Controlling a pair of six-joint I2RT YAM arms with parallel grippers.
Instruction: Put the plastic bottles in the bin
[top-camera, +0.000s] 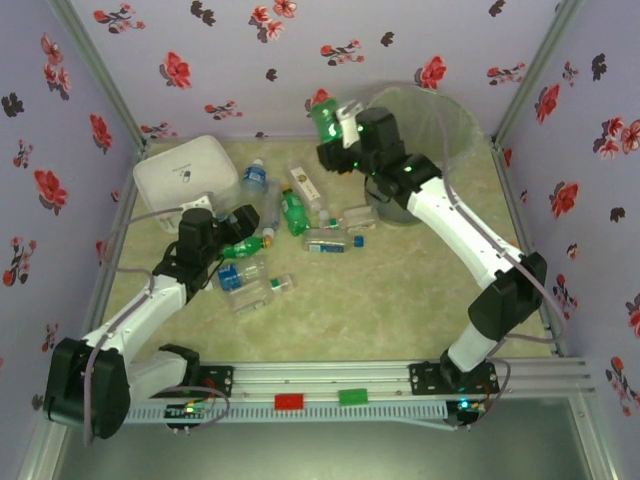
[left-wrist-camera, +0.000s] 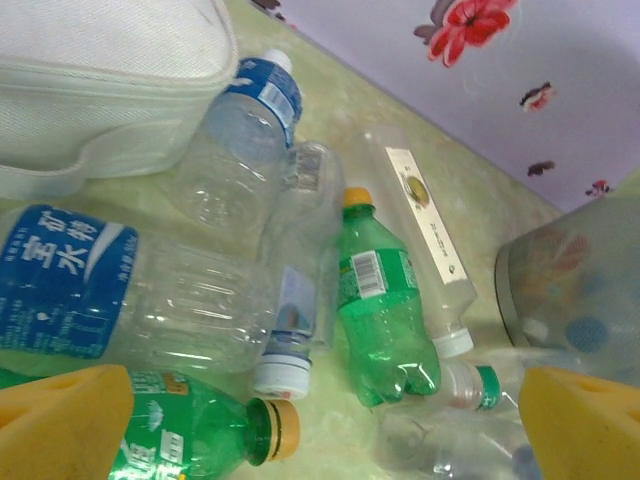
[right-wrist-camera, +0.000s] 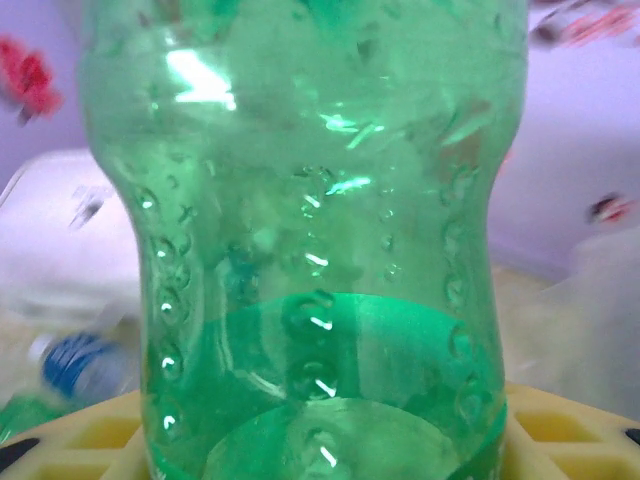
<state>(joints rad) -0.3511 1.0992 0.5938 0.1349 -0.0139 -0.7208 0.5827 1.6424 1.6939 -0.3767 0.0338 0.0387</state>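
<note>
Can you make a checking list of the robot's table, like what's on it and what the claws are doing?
Surface: pale green marbled tabletop, no spills seen.
Job's things: clear and green plastic bottles lie scattered mid-table; one green plastic bottle is held up just left of the tall translucent grey-green round bin.
Clutter: flat white rounded box in the far left corner.
Grippers: left gripper open over a lying green bottle with a yellow cap; right gripper shut on the raised green bottle.
Cables: grey cable loops along the left arm.
Surroundings: lilac walls with red flowers.
</note>
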